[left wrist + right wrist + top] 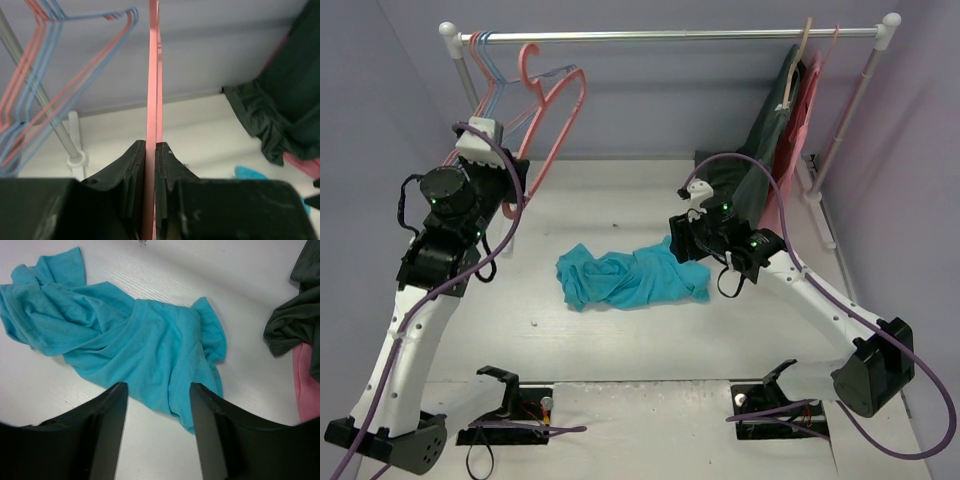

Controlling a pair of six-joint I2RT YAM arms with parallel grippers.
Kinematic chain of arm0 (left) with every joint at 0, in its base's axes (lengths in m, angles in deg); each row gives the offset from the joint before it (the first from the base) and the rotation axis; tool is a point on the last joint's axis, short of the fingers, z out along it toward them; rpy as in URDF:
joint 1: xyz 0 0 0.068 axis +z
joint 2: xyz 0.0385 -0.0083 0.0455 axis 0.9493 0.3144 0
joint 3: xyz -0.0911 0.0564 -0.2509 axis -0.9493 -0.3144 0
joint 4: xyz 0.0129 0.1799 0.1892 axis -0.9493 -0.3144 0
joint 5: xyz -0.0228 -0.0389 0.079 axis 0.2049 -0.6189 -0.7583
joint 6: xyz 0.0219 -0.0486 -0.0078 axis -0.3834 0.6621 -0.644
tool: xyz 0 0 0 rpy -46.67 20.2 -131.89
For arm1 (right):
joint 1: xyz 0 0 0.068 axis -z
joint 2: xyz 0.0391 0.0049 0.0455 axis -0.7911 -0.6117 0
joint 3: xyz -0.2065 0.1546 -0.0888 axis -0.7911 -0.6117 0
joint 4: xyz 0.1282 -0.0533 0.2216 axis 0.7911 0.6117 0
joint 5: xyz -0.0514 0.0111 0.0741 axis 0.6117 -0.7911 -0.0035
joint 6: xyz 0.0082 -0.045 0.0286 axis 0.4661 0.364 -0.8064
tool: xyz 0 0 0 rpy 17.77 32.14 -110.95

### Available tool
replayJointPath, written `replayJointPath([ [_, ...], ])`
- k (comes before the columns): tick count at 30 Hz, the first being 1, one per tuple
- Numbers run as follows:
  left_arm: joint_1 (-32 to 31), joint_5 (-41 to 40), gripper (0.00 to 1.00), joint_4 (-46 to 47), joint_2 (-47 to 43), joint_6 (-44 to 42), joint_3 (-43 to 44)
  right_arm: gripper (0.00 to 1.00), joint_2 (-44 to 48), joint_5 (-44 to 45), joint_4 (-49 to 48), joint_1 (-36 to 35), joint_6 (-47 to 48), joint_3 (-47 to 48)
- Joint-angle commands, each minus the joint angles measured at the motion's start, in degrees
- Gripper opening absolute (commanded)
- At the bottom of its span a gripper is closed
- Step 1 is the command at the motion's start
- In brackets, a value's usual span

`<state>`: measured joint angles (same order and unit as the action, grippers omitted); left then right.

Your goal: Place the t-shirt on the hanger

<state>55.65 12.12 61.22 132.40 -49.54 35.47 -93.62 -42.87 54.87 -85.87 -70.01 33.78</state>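
Note:
The teal t-shirt (630,278) (150,340) lies crumpled in the middle of the white table. My right gripper (678,240) (159,386) hovers low over the shirt's right end. Its jaws are open, with cloth and bare table showing between them and nothing gripped. The salmon-pink hanger (555,110) (152,100) is off the rail at the back left, its hook free. My left gripper (512,195) (151,150) is shut on one thin bar of it. That bar runs straight up between the black pads in the left wrist view.
A silver rail (660,35) spans the back on white posts. Blue and pink wire hangers (488,70) (45,65) hang at its left end. A dark grey-green garment (760,150) (287,325) and a pink garment (802,120) hang at the right. Two black stands (505,400) sit at the near edge.

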Motion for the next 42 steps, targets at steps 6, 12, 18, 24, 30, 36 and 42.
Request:
replayJointPath([
  [6, -0.6, 15.9, 0.00, -6.1, -6.8, 2.8, -11.3, 0.42, -2.2, 2.7, -2.0, -0.4, -8.0, -4.5],
  [12, -3.3, 19.4, 0.00, -10.1, -12.5, 4.6, -21.2, 0.46, -5.8, 3.3, -4.5, -2.2, -11.1, -6.1],
  [18, -4.4, 21.0, 0.00, -14.6, -17.7, 8.1, -25.8, 0.51, -11.7, 4.2, -8.3, -2.9, -11.5, -5.9],
  [24, -4.6, 15.7, 0.00, -17.6, -21.9, 8.2, -29.3, 0.47, -14.9, 4.9, -10.1, -4.2, -11.8, -2.1],
  [30, -4.6, 13.5, 0.00, -18.1, -21.4, 8.2, -30.2, 0.49, -20.8, 5.7, -10.4, -7.2, -12.8, 3.5],
  [36, -4.7, 11.4, 0.00, -18.6, -20.3, 8.3, -32.3, 0.51, -25.7, 5.4, -12.1, -8.2, -14.5, 3.6],
  [42, -4.8, 9.1, 0.00, -16.6, -18.9, 8.8, -34.9, 0.27, -25.7, 8.2, -14.2, -8.2, -14.8, 0.9],
])
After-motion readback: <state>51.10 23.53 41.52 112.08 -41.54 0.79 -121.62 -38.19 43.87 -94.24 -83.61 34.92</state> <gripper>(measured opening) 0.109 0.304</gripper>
